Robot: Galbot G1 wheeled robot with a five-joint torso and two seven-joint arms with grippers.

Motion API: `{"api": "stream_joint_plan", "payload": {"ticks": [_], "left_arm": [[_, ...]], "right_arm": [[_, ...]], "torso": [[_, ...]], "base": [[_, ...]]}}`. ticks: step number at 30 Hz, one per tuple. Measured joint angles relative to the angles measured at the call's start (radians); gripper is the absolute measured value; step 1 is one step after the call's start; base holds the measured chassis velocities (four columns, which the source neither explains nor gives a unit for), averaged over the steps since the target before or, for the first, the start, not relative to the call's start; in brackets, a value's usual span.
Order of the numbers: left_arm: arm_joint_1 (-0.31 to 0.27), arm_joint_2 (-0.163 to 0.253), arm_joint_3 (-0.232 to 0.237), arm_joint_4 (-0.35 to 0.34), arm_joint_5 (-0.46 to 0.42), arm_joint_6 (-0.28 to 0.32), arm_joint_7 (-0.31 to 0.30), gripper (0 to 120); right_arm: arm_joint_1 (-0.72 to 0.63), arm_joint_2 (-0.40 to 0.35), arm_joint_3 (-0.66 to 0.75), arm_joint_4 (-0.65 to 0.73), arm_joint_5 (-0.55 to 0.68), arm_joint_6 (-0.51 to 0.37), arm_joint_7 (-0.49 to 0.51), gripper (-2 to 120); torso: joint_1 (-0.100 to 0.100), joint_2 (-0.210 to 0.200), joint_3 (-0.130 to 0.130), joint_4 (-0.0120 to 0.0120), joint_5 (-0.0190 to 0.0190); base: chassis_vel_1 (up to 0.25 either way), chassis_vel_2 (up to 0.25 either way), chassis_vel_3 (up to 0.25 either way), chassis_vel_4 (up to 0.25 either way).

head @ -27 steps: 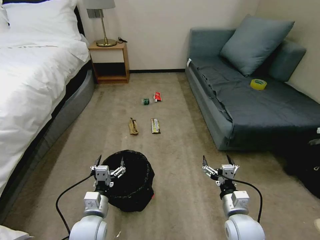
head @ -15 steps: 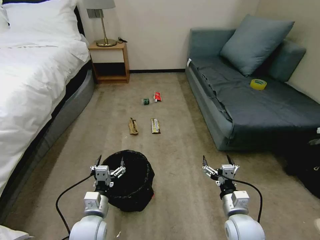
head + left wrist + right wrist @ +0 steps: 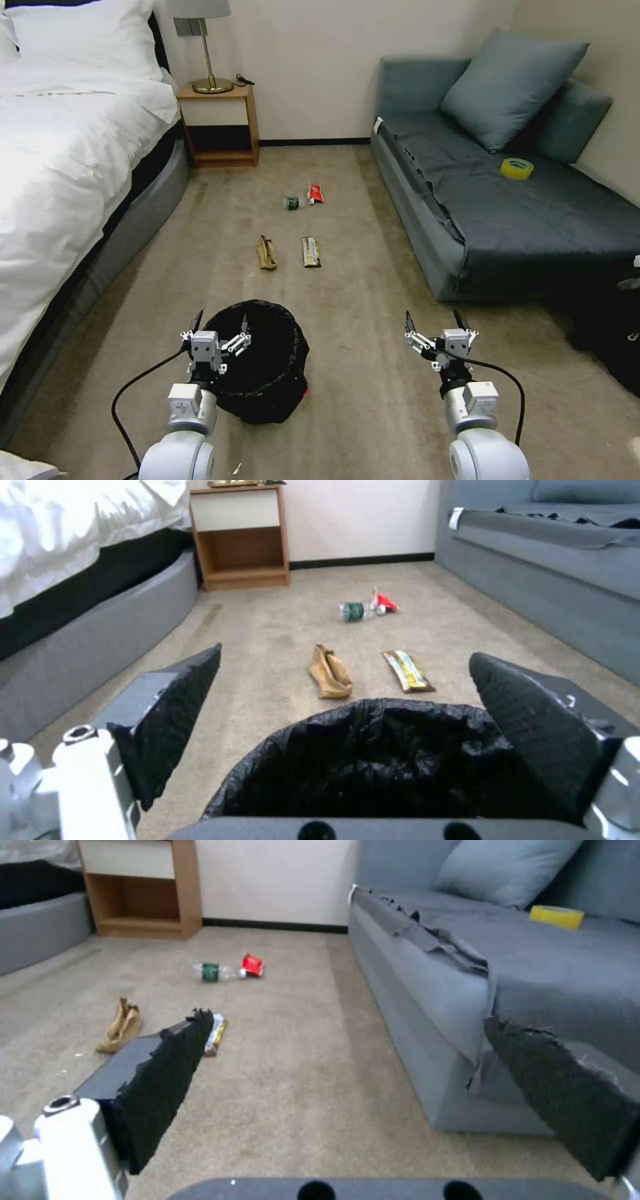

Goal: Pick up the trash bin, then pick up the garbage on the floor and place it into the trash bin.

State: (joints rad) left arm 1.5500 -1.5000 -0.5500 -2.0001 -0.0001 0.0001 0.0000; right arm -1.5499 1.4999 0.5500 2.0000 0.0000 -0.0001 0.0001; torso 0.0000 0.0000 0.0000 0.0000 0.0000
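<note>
nothing moved; trash bin (image 3: 267, 363) under left hand (image 3: 220, 325)

The black-lined trash bin (image 3: 263, 363) stands upright on carpet; the garbage (image 3: 289, 230), seemingly four small pieces, lies well beyond.

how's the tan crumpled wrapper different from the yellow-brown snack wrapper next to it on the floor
The tan crumpled wrapper is bunched and plain; the yellow-brown snack wrapper lies flat, a printed strip. The tan one is on the bed's side, the snack wrapper on the sofa's. Both lie side by side on the carpet beyond the trash bin, apart and ungrasped.
</note>
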Motion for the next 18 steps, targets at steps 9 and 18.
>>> {"api": "stream_joint_plan", "payload": {"ticks": [9, 18], "left_arm": [[0.0, 0.0, 0.0, 0.0, 0.0, 0.0, 0.0, 100], [0.0, 0.0, 0.0, 0.0, 0.0, 0.0, 0.0, 100]], "right_arm": [[0.0, 0.0, 0.0, 0.0, 0.0, 0.0, 0.0, 100], [0.0, 0.0, 0.0, 0.0, 0.0, 0.0, 0.0, 100]], "torso": [[0.0, 0.0, 0.0, 0.0, 0.0], [0.0, 0.0, 0.0, 0.0, 0.0]], "base": [[0.0, 0.0, 0.0, 0.0], [0.0, 0.0, 0.0, 0.0]]}}
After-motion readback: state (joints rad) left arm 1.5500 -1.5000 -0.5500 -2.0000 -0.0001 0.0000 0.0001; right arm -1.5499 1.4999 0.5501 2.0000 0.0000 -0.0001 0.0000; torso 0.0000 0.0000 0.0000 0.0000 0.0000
